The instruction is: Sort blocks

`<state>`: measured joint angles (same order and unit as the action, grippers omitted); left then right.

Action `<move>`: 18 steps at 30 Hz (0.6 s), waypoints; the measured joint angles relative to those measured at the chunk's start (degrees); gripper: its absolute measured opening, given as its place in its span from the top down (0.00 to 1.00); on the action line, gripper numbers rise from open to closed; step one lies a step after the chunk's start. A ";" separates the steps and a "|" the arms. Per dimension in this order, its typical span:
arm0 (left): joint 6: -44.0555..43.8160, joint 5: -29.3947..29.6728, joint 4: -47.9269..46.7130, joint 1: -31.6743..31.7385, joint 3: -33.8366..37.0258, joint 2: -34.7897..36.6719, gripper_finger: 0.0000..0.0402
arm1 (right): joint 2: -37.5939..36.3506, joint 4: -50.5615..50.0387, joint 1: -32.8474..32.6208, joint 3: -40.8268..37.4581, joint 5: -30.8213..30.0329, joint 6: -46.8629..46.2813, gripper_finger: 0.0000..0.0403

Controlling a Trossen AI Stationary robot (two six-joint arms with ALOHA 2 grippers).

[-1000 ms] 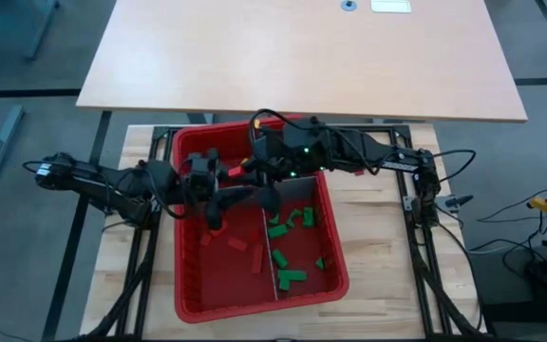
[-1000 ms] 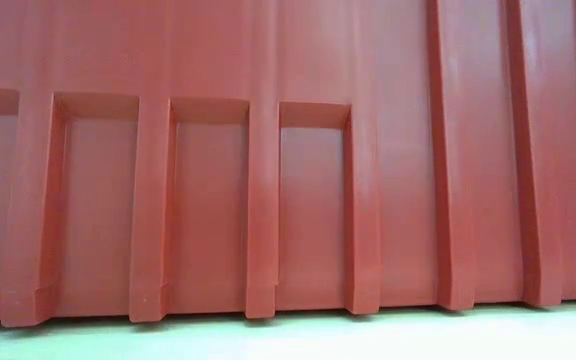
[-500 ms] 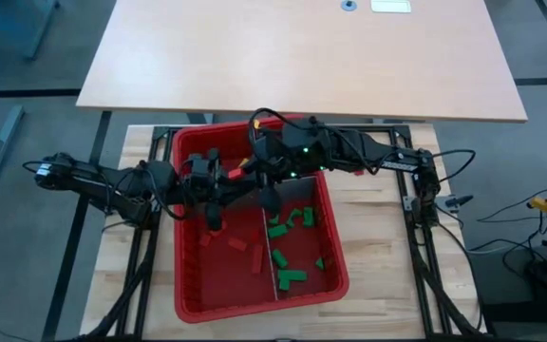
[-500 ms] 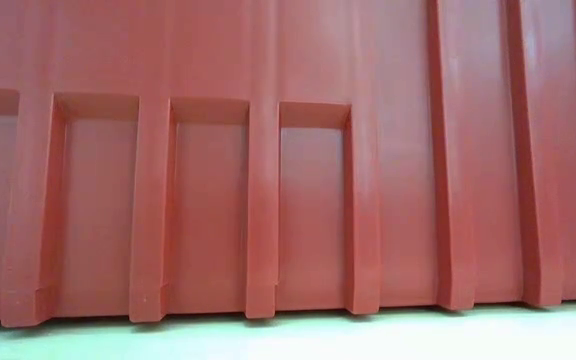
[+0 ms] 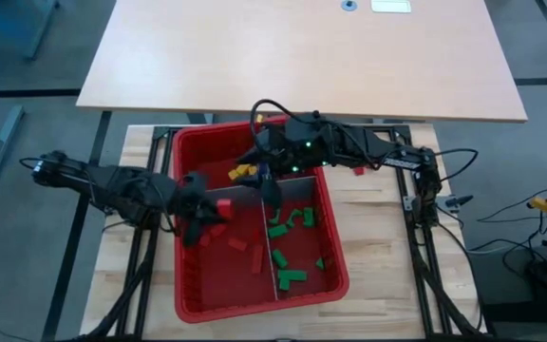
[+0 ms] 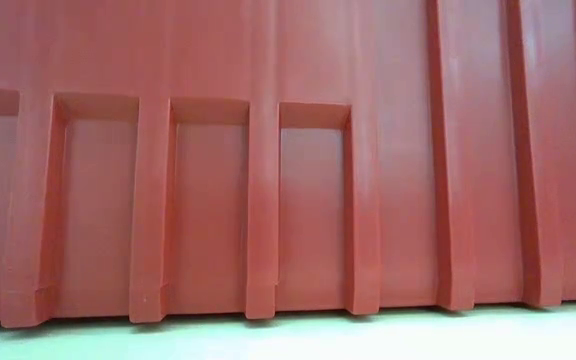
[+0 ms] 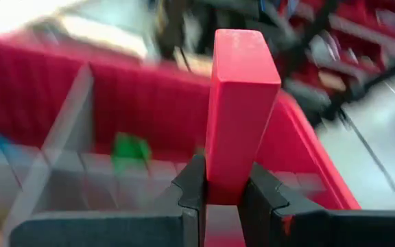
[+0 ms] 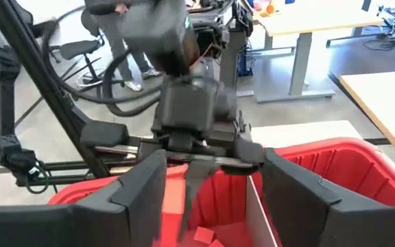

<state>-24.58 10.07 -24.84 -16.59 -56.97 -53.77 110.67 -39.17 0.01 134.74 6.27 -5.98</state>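
- The sorting was partly done — green blocks (image 5: pixel 291 220) lay in the red bin's (image 5: pixel 183 299) front right part, red blocks (image 5: pixel 238 244) in its front left, and yellow ones (image 5: pixel 243 172) waited in the back part, near the divider.
- The left pincer (image 7: pixel 219 195) hung over the front left part, shut tight on a red block (image 7: pixel 241 110).
- The right pincer (image 8: pixel 211 182) hung wide open and empty over the bin's middle.

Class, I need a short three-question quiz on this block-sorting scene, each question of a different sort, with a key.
1. True or false: the left gripper is clamped on a red block.
2. Multiple choice: in the high view, the green blocks lie mostly in which compartment of the red bin? A) front left B) front right C) outside the bin
3. Fill in: the right gripper has its fingers ____.

Key: 1 true. 2 B. 3 open.
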 joint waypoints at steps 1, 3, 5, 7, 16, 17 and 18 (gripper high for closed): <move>-2.12 -2.22 -3.01 -0.15 0.00 0.52 0.91 | -0.19 -0.44 0.17 0.00 0.00 0.00 0.47; -6.38 -6.71 -8.70 -0.32 0.00 1.37 0.91 | -0.53 -1.88 0.81 0.00 -0.33 0.37 0.47; -9.40 -11.80 -12.89 -0.36 0.00 1.58 0.91 | -0.77 -3.56 1.50 0.02 -0.41 0.61 0.48; -11.62 -15.06 -15.73 -0.36 0.00 1.46 0.91 | -0.77 -5.37 2.30 0.02 -0.43 0.61 0.50; -15.85 -14.17 -19.82 -0.29 0.00 1.19 0.46 | -2.01 -13.27 4.60 0.02 -0.41 0.52 0.52; -15.92 -13.86 -20.05 -0.27 0.00 1.19 0.38 | -2.14 -15.05 4.88 0.02 -0.41 0.56 0.52; -16.00 -13.75 -20.25 -0.23 0.00 1.19 0.32 | -2.38 -17.24 5.20 0.04 -0.64 0.59 0.52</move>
<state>-40.58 -3.69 -45.09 -16.82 -56.97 -52.58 108.29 -56.41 5.21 134.78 5.63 -5.39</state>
